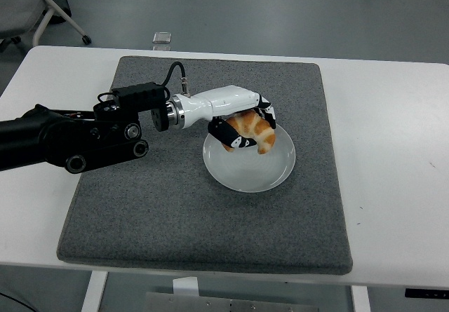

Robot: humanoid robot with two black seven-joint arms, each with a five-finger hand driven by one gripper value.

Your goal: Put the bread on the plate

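Observation:
A golden croissant (257, 131) is held in my left hand (245, 130), whose black and white fingers are curled around it. The hand holds it low over the far left part of a white round plate (254, 170), which sits near the middle of a grey mat (175, 207). I cannot tell whether the bread touches the plate. The left arm reaches in from the left edge. The right arm is out of view.
The grey mat lies on a white table (393, 151). A small clear object (162, 38) sits on the floor beyond the table's far edge. A chair base (56, 10) stands at the top left.

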